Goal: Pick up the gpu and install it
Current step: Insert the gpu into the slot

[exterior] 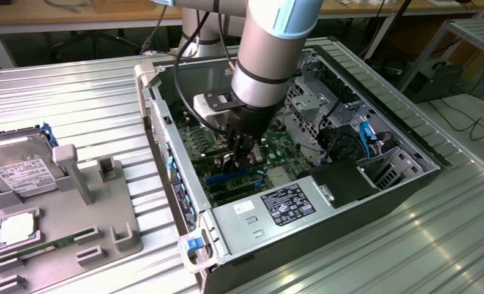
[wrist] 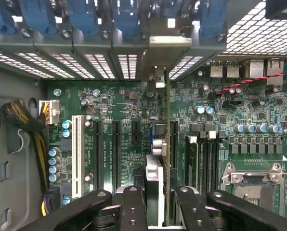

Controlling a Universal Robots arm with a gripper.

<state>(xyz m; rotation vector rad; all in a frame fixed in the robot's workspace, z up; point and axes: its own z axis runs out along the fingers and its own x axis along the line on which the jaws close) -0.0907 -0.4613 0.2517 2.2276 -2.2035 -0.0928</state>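
Gripper [wrist: 161, 199]: part-closed, clamping gpu [wrist: 155, 175] edge-on over motherboard [wrist: 119, 103]. Step: install. I judge seating needs slot alignment, straight push.

surface: ribbed metal table [exterior: 78, 104] | on it: open computer case [exterior: 348, 229]; grey fixture tray [exterior: 70, 226]

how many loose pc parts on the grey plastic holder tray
3 on the tray: silver hard drive with white label farthest back, square silvery chip mid-tray, narrow green memory stick nearest. None seems hidden.
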